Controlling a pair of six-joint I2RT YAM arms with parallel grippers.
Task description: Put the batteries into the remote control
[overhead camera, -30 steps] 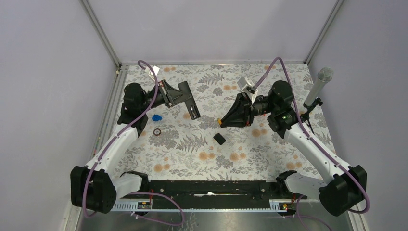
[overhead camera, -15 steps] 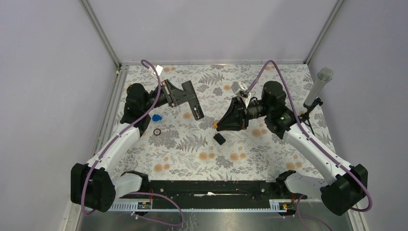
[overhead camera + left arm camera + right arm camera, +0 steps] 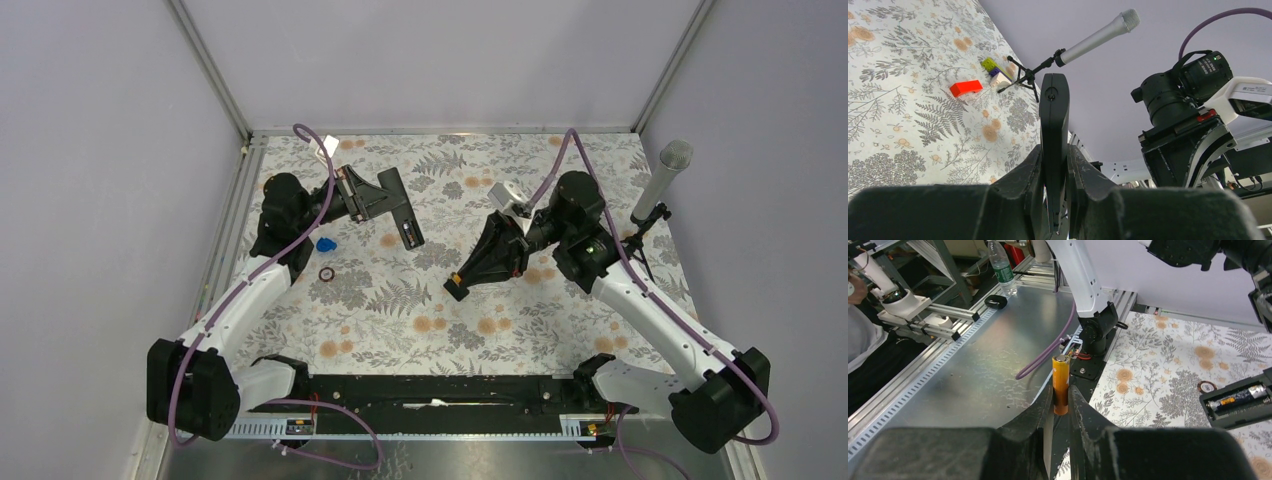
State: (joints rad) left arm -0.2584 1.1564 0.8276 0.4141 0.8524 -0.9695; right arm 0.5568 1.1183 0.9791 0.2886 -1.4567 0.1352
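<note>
My left gripper is shut on the black remote control and holds it above the table's back left, open battery bay facing the right arm. In the left wrist view the remote stands edge-on between the fingers. My right gripper is shut on an orange battery, which sticks up out of its jaws. In the right wrist view the remote's bay holds one battery. The small black cover lies on the mat just under the right gripper's tip.
A grey-headed microphone on a stand is at the right edge. A blue piece and a dark ring lie left of centre. A red block and small coloured blocks sit near the microphone stand.
My right gripper has swung toward the near side with the battery, its tip now over the black cover. My left gripper tilted the remote slightly, then held still.
</note>
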